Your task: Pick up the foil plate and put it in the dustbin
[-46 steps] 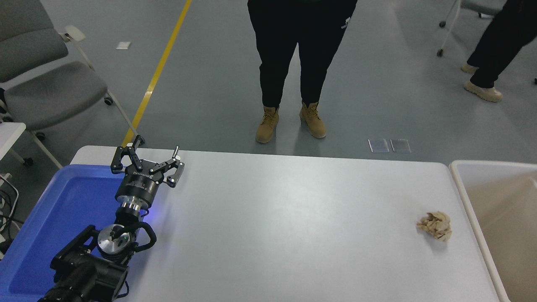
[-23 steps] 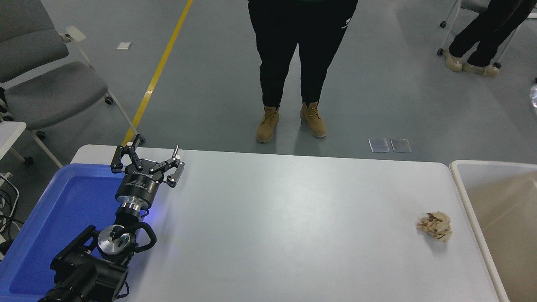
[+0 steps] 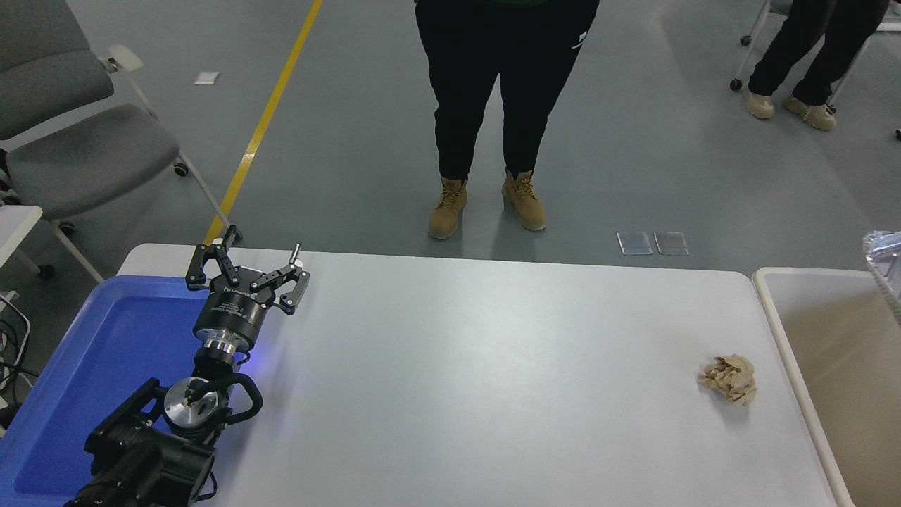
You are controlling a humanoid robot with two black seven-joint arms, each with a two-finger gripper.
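Tray (image 3: 84, 352) left – wad (image 3: 728, 379) right, nr dustbin (image 3: 795, 366)

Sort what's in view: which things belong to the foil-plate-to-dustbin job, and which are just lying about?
Belong to the job:
- foil plate, only a shiny sliver at the right edge, above the bin
- dustbin, beside the table's right end

Just lying about:
- crumpled paper wad on the table
- blue tray
- left gripper, parked, open
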